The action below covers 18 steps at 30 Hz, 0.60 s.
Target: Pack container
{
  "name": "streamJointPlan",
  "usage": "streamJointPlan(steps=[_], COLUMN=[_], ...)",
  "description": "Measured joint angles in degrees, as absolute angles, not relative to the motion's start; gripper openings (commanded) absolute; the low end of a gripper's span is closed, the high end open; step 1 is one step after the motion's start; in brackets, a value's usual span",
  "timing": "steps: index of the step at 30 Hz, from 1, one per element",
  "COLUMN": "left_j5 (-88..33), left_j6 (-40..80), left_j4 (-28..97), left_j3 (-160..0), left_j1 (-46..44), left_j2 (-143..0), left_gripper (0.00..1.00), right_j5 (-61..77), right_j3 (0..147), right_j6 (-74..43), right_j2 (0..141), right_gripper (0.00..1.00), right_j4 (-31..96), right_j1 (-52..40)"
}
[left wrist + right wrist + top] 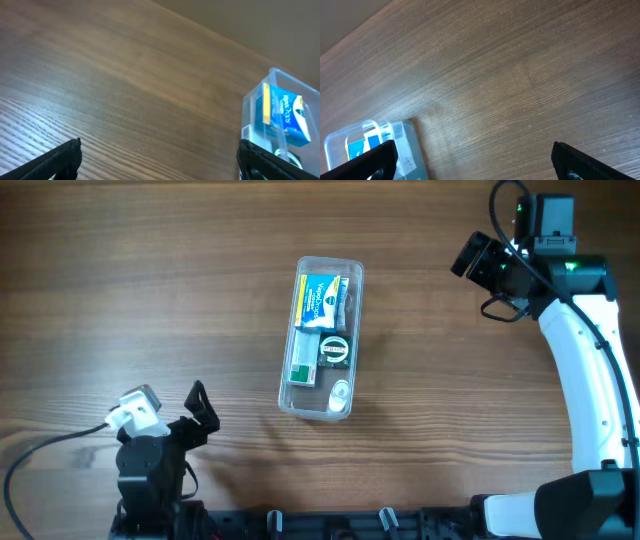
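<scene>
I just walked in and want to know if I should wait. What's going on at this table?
Nothing is being handled right now. The clear container sits mid-table, holding a blue packet, a white-and-green box, a round dark item and a small clear bottle. The left arm and right arm are both away from it, jaws open and empty.
</scene>
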State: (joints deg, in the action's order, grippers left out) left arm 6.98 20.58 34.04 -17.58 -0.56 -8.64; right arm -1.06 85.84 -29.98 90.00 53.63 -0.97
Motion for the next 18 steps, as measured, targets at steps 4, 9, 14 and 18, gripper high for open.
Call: streamJointPlan(steps=[4, 9, 14, 18], left_j5=[7.0, 7.0, 7.0, 7.0], left_j6=[20.6, 20.6, 20.6, 20.6], left_j4=[34.1, 34.2, 35.6, 37.5], left_j3=[-14.4, -12.8, -11.8, -11.8], left_j1=[-0.6, -0.6, -0.6, -0.6], left_j2=[-3.9, -0.8, -0.8, -0.8], left_gripper=[1.0, 1.0, 1.0, 1.0], right_j5=[-1.1, -1.1, -1.1, -1.1], right_j3=[85.8, 85.8, 85.8, 85.8], right_j6=[-30.0, -30.0, -30.0, -30.0], right_j2=[90.0, 90.0, 90.0, 90.0], right_gripper=[1.0, 1.0, 1.0, 1.0], right_j4=[53.6, 53.6, 53.6, 53.6], right_j1=[-1.0, -1.0, -1.0, -1.0])
